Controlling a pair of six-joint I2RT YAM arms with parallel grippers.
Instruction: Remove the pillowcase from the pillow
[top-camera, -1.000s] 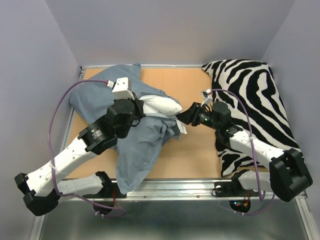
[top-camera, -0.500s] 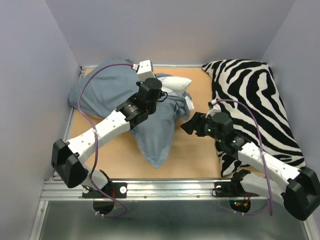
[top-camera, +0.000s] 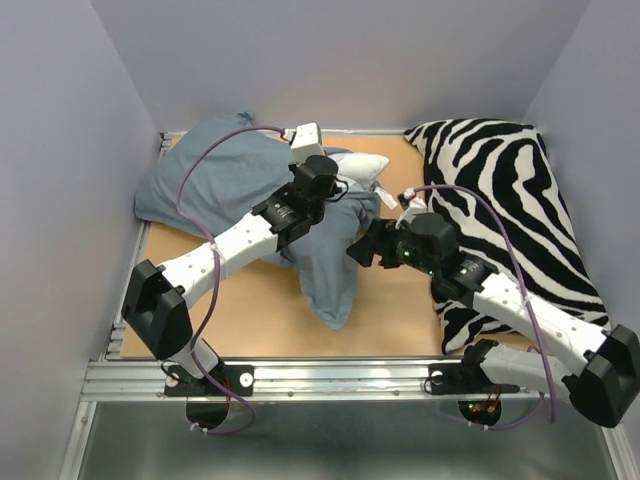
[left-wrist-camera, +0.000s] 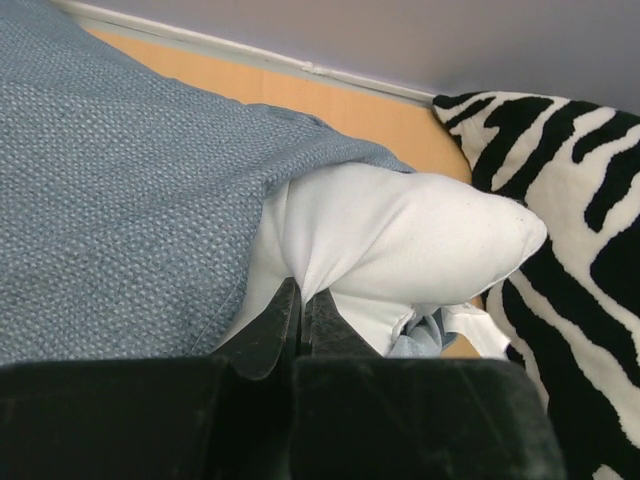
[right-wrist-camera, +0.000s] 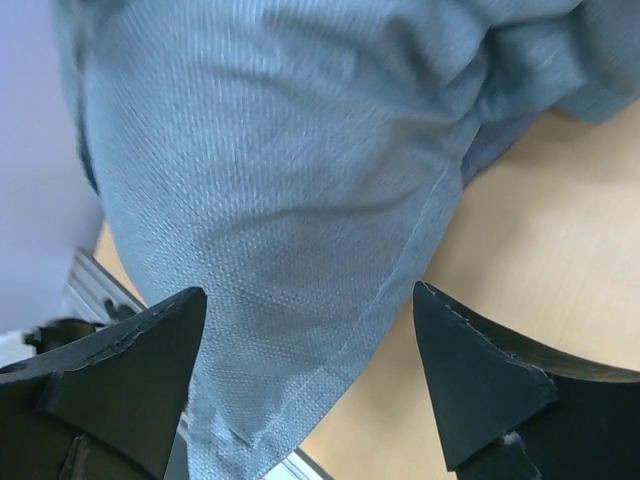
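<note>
Slippage looks the risk at twelve o'clock: the left gripper (left-wrist-camera: 300, 312) pinches only a corner fold of the pillow (left-wrist-camera: 400, 235), mostly inside the pillowcase (left-wrist-camera: 120, 190), while the right gripper (right-wrist-camera: 310, 290) (spread, empty) hovers over its tail toward six.

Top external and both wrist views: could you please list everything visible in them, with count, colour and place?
pillowcase: one, blue-grey, heaped at the table's far left, with a tail trailing toward the near middle.
pillow: one, white, a corner poking out of the pillowcase at the far middle.
zebra cushion: one, black and white stripes, along the right side.
table: one, light wood with a metal rim, under everything.
left gripper: one, black, shut on a fold of the pillow.
right gripper: one, black, open, over the pillowcase tail near its edge.
</note>
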